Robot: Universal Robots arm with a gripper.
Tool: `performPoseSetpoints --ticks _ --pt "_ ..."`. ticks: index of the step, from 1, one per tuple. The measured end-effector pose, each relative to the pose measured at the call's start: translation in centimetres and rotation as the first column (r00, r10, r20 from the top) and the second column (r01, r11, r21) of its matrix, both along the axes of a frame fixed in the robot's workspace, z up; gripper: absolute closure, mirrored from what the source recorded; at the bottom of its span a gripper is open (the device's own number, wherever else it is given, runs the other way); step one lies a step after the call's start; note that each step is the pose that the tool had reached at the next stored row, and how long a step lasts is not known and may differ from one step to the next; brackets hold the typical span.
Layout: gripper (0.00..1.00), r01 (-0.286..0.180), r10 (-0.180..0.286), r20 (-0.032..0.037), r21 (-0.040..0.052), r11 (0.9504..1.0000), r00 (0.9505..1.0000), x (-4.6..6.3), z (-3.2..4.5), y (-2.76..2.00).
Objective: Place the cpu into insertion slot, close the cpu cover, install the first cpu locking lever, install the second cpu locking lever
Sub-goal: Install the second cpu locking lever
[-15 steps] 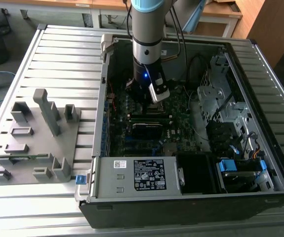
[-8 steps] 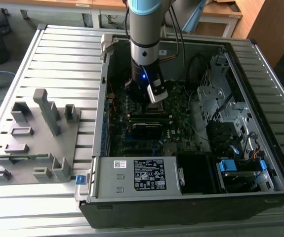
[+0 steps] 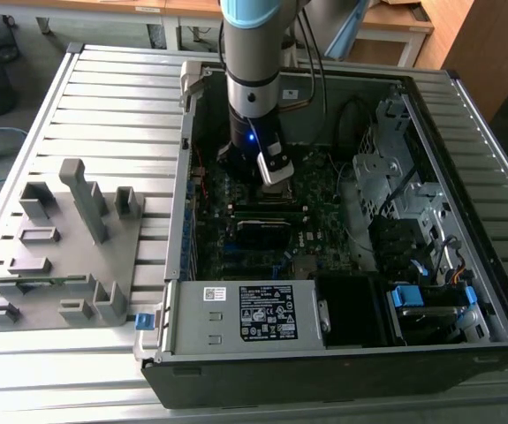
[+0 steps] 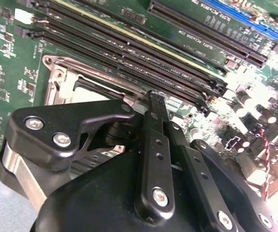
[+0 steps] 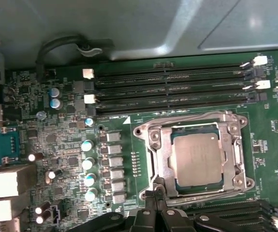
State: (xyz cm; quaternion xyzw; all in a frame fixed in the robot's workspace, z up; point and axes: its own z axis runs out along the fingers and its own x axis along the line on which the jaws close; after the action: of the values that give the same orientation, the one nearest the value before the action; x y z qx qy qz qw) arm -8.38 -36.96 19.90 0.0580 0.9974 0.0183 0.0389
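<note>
First wrist view: cpu (image 5: 197,159) under closed cpu cover (image 5: 159,155), just beyond clenched, empty gripper (image 5: 159,199).

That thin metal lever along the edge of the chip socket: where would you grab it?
Probably by its bent end, next to the gripper, coming down from above. The lever is a thin rod lying low along the socket rim, close to the board. Only that raised end seems to leave room to pinch across it.
</note>
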Motion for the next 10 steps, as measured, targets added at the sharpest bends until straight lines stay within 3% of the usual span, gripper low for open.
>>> performPoseSetpoints --ticks 10 --pt "0.9 0.0 0.0 0.0022 -0.0001 1.0 1.0 -0.53 -0.26 0.0"
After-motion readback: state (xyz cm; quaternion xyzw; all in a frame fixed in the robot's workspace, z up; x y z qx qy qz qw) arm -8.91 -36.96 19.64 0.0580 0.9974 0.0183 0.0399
